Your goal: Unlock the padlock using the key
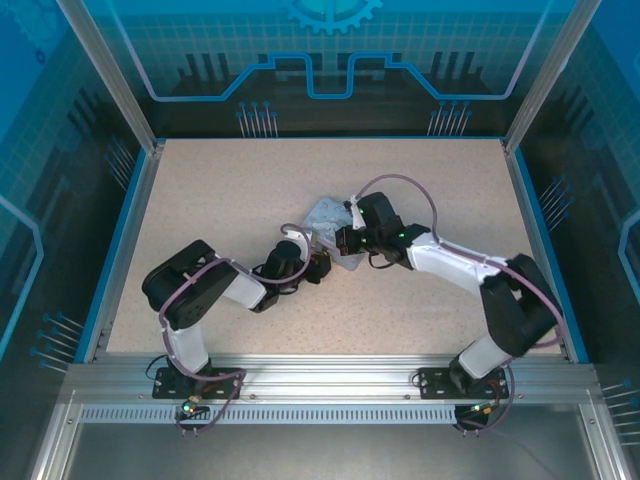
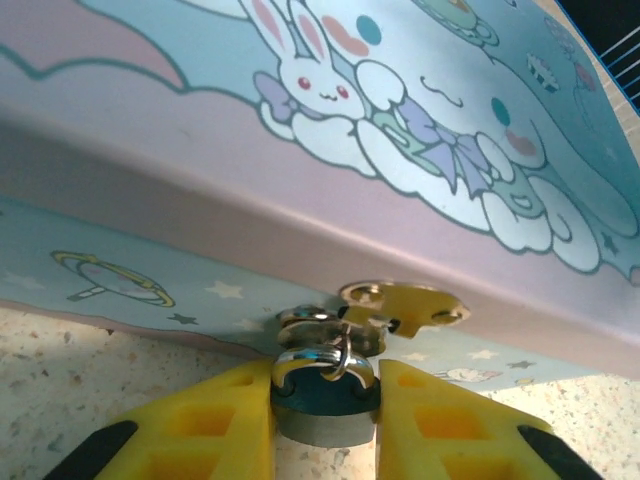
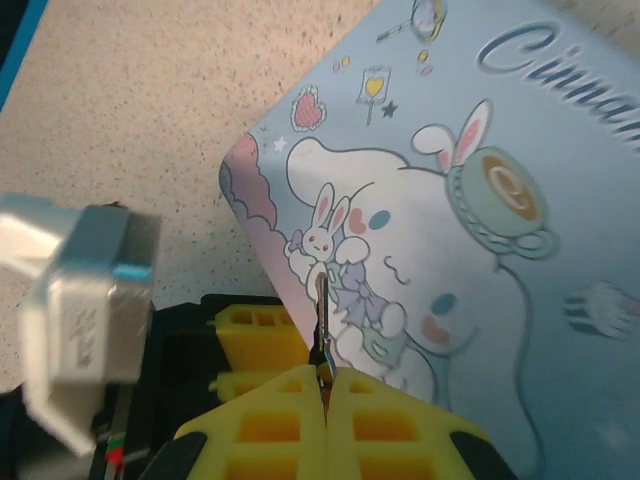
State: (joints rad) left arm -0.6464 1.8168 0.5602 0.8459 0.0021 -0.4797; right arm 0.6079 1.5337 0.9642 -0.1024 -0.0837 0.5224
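You are at the step of bringing key to lock. Your left gripper (image 2: pixel 327 385) is clamped on the padlock (image 2: pixel 325 420), one yellow finger against each side of its dark body. The padlock hangs by its shackle (image 2: pixel 312 358) from the hasp (image 2: pixel 405 303) on the front wall of the pale blue tin (image 3: pixel 470 250).

Your right gripper (image 3: pixel 325 385) has its fingers pressed together on the key (image 3: pixel 321 320) — a thin dark sliver standing up from between them, over the corner of the tin's lid and not yet in the lock.

The next move calls for fine alignment. You need the key's tip lined up with the keyhole, which is hidden from both wrist cameras and is probably on the underside of the body. The left hold should keep the padlock steady, perhaps tilted toward the key, and the key must go in straight before you turn it.

The tin is closed, lid down on the speckled table (image 3: pixel 130 100) — you cannot see what it holds.
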